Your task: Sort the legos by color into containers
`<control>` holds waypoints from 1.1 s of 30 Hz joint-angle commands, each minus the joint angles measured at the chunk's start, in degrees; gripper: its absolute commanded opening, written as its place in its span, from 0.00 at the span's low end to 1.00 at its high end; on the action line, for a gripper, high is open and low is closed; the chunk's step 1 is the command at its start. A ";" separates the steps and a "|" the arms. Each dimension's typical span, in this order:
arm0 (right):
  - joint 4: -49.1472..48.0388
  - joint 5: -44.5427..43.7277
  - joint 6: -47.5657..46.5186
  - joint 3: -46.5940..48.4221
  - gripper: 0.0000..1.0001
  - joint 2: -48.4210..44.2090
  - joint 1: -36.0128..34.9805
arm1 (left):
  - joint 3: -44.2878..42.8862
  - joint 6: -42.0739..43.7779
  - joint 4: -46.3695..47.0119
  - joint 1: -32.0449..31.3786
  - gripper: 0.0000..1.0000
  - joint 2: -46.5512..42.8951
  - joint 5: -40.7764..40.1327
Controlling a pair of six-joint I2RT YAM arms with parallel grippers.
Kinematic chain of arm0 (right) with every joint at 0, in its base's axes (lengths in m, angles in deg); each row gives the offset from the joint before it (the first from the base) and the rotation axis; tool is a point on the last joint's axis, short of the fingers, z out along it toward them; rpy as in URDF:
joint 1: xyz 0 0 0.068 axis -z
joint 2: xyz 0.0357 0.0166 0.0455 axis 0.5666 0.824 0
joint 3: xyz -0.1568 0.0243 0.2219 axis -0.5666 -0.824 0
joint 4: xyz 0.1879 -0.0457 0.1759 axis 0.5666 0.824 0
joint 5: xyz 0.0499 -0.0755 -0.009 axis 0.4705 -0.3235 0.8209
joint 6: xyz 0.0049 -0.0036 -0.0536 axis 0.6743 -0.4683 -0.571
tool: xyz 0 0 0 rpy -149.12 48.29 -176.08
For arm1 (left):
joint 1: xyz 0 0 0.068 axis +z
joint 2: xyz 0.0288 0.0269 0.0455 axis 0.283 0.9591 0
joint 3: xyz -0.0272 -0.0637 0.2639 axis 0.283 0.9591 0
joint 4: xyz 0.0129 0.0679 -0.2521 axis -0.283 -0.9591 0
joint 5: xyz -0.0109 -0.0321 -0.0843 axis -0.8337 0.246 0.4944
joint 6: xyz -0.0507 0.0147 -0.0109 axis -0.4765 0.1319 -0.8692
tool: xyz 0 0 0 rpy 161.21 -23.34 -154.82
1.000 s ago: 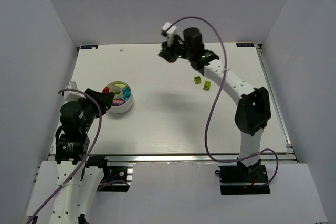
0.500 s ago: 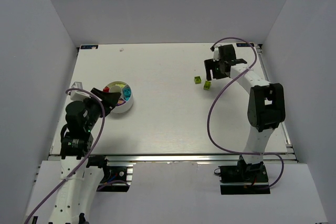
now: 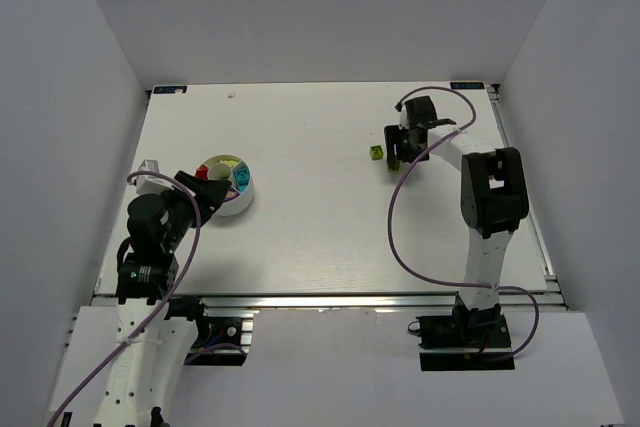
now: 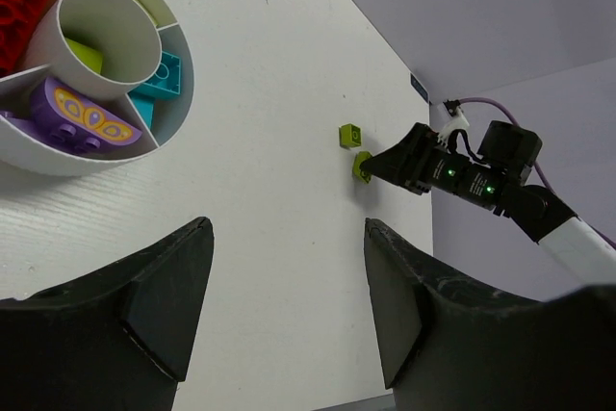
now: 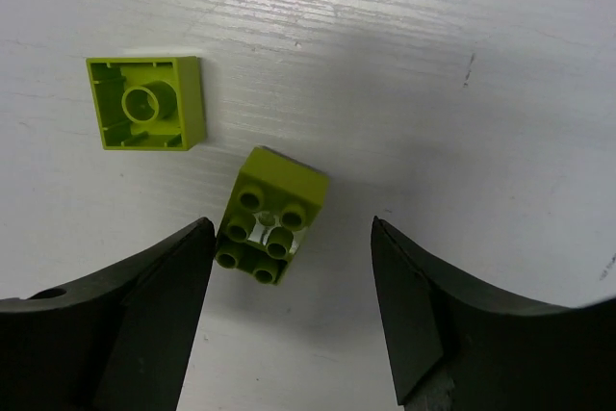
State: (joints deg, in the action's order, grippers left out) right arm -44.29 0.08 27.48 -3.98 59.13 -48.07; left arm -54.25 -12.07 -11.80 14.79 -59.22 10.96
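Note:
The round white dish [image 3: 232, 211] with wedge containers stands at the left of the table. It holds red [image 4: 14, 2], lime [image 4: 82, 53], teal [image 4: 159, 79] and purple [image 4: 77, 117] legos. Two lime legos lie at the back right. One is upside down [image 5: 144, 103], also visible from above [image 3: 376, 153]. The other [image 5: 269, 218] lies on its side with its studs towards the right wrist camera. My right gripper [image 5: 291, 228] is open, low over that studded brick, which lies between the fingers nearer the left one. My left gripper [image 4: 286, 228] is open and empty beside the dish.
Grey walls enclose the white table [image 3: 300, 237] on three sides. The right arm's purple cable [image 3: 392, 227] loops over the table's right half. The right arm [image 4: 481, 180] shows at the far side in the left wrist view.
The right arm swung from the back middle to the right and came down over the two lime bricks, its jaws opening. The left gripper opened wider by the dish.

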 commanded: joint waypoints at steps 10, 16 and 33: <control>-0.95 1.55 0.91 2.28 0.63 1.61 -0.59 | -0.87 -0.36 -0.43 0.16 0.73 0.14 -0.54; -0.78 1.64 0.47 1.49 0.57 1.53 -0.68 | -0.87 -0.19 -0.87 0.16 0.74 -0.12 -0.72; -4.29 17.17 -8.14 -0.44 0.08 -9.79 -3.74 | -1.22 -0.27 -1.23 0.16 0.74 -2.14 -1.16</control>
State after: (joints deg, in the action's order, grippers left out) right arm -44.88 9.15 23.17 -4.00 56.88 -49.49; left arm -54.25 -12.44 -13.13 14.79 -60.93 10.46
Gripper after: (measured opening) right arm 0.426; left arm 0.736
